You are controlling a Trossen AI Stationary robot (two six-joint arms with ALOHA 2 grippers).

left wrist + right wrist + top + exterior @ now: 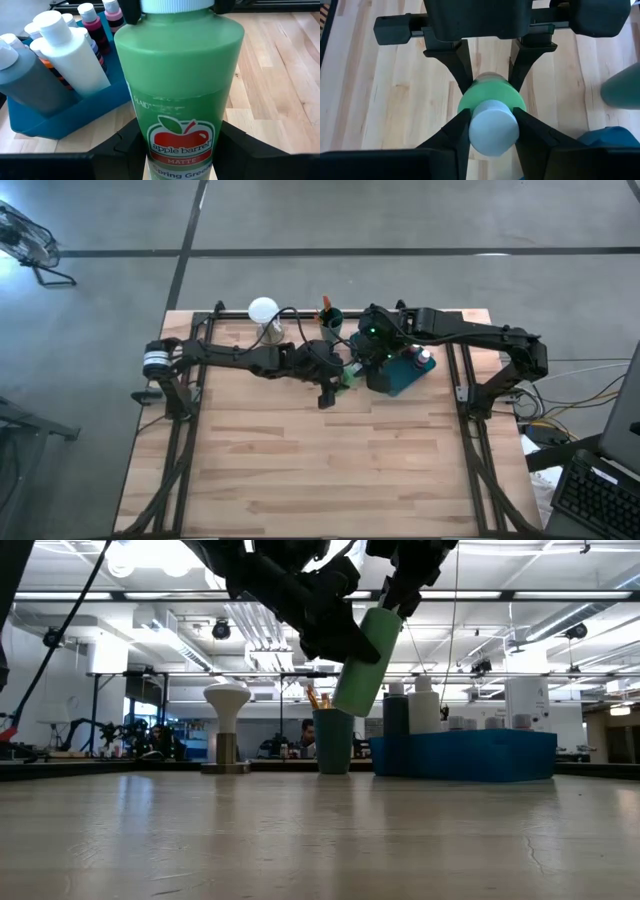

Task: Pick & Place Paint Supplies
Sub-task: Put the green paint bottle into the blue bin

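The green paint bottle (367,660) hangs in the air above the wooden table (330,470), tilted, with both arms on it at once. The left claw (182,150) grips the bottle's body near its bottom end, one finger on each side. The right claw (491,125) pinches the white cap (492,126) at the other end. It looks like a hand-off: one arm is passing the bottle to the other, so for this moment both hold tight and it cannot drop.

Just beside the bottle sits the teal tray (65,117). Other paint bottles stand upright in it already: a white one (67,55), a grey one (25,75), and a maroon one (92,25) farther back. The tray keeps them together and stops them rolling away. My guess is that the green bottle belongs there too.

Left of the tray a teal cup (333,740) holds some thin brushes (318,698), standing on end so they are easy to grab. A round white-topped thing on a metal base (227,730) stands off to the side, well apart from the bottle.

The cap is small and smooth, so the right claw's hold could slip when the left claw lets go.
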